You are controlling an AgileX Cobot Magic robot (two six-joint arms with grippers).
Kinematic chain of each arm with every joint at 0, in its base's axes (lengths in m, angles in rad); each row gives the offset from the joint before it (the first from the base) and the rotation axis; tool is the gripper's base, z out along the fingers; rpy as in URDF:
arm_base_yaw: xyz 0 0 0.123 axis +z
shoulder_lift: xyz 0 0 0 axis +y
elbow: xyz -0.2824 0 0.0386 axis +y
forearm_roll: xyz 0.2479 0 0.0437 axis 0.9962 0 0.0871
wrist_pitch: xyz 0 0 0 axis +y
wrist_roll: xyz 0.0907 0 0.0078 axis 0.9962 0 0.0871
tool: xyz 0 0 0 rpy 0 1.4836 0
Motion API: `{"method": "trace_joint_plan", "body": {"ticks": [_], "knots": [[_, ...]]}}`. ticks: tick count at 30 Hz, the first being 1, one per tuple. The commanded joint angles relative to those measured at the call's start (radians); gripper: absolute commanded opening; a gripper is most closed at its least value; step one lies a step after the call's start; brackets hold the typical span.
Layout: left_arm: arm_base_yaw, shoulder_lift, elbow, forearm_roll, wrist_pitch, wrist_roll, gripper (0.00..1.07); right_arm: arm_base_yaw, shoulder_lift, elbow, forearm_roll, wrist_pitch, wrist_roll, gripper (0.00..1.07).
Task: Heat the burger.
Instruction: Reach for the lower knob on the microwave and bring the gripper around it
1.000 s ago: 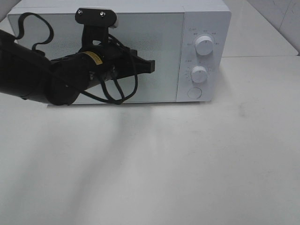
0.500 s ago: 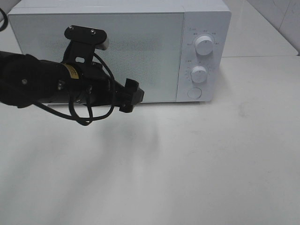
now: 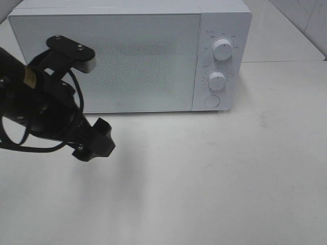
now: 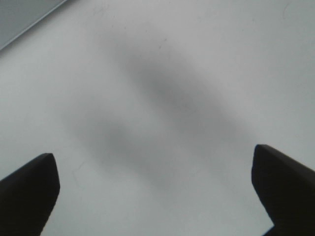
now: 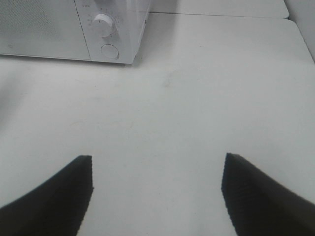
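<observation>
No burger shows in any view. The white microwave (image 3: 127, 56) stands at the back of the table with its door (image 3: 107, 61) shut. My left gripper (image 3: 97, 143) hangs over the table in front of the microwave's left half, apart from the door. In the left wrist view the left gripper (image 4: 155, 164) is open, with only bare tabletop between its dark fingers (image 4: 29, 187). The right gripper (image 5: 157, 164) is out of the high view. In its wrist view it stands open over bare table, well back from the microwave (image 5: 64, 29).
The microwave's control panel carries two white knobs (image 3: 223, 49) (image 3: 216, 80) and a round button (image 3: 211, 101). A white tabletop (image 3: 214, 178) spreads in front of and to the right of the microwave. The left arm's cables loop beside its wrist.
The left arm has pulled back from the microwave door, moving left, down and toward the table's front. Its jaws have opened. The right side shows no change.
</observation>
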Motion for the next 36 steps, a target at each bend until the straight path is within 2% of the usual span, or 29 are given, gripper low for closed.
{"method": "trace_joint_plan", "body": {"ticks": [1, 2, 3, 4, 6, 7, 8, 10, 11, 12, 13, 15, 16, 18, 24, 27, 30, 32, 36], "knots": [[0.029, -0.045, 0.005, -0.001, 0.099, -0.046, 1.0, -0.008, -0.029, 0.0, 0.002, -0.014, -0.008, 0.72], [0.068, -0.076, 0.005, -0.004, 0.162, -0.079, 1.0, -0.008, -0.029, 0.0, 0.002, -0.014, -0.008, 0.72], [0.092, -0.094, 0.005, -0.004, 0.196, -0.087, 1.0, -0.008, -0.029, 0.0, 0.002, -0.014, -0.008, 0.72], [0.092, -0.094, 0.005, -0.004, 0.196, -0.087, 1.0, -0.008, -0.029, 0.0, 0.002, -0.014, -0.008, 0.72], [0.174, -0.147, 0.005, -0.004, 0.294, -0.087, 1.0, -0.008, -0.029, 0.0, 0.002, -0.014, -0.008, 0.72], [0.174, -0.147, 0.005, -0.004, 0.294, -0.087, 1.0, -0.008, -0.029, 0.0, 0.002, -0.014, -0.008, 0.72], [0.241, -0.187, 0.005, -0.004, 0.352, -0.086, 1.0, -0.008, -0.029, 0.0, 0.002, -0.014, -0.008, 0.72], [0.269, -0.203, 0.005, -0.006, 0.379, -0.086, 1.0, -0.008, -0.029, 0.0, 0.002, -0.014, -0.008, 0.72], [0.335, -0.242, 0.005, -0.008, 0.443, -0.083, 1.0, -0.008, -0.029, 0.0, 0.002, -0.014, -0.008, 0.72], [0.37, -0.264, 0.005, -0.008, 0.471, -0.079, 1.0, -0.008, -0.029, 0.0, 0.002, -0.014, -0.008, 0.72], [0.37, -0.264, 0.005, -0.008, 0.471, -0.079, 1.0, -0.008, -0.029, 0.0, 0.002, -0.014, -0.008, 0.72], [0.473, -0.327, 0.005, -0.008, 0.531, -0.051, 1.0, -0.008, -0.029, 0.0, 0.002, -0.014, -0.008, 0.72], [0.473, -0.327, 0.005, -0.008, 0.531, -0.051, 1.0, -0.008, -0.029, 0.0, 0.002, -0.014, -0.008, 0.72], [0.564, -0.401, 0.005, -0.021, 0.59, -0.042, 1.0, -0.008, -0.029, 0.0, 0.002, -0.014, -0.008, 0.72], [0.611, -0.527, 0.005, 0.005, 0.653, -0.042, 1.0, -0.008, -0.029, 0.0, 0.002, -0.014, -0.008, 0.72], [0.611, -0.545, 0.005, 0.013, 0.663, -0.042, 1.0, -0.008, -0.029, 0.0, 0.002, -0.014, -0.008, 0.72], [0.611, -0.609, 0.005, 0.034, 0.692, -0.041, 1.0, -0.008, -0.029, 0.0, 0.002, -0.014, -0.008, 0.72], [0.611, -0.705, 0.005, 0.046, 0.705, -0.041, 1.0, -0.008, -0.029, 0.0, 0.002, -0.014, -0.008, 0.72], [0.611, -0.772, 0.007, 0.041, 0.704, -0.04, 1.0, -0.008, -0.029, 0.0, 0.002, -0.014, -0.008, 0.72]]}}
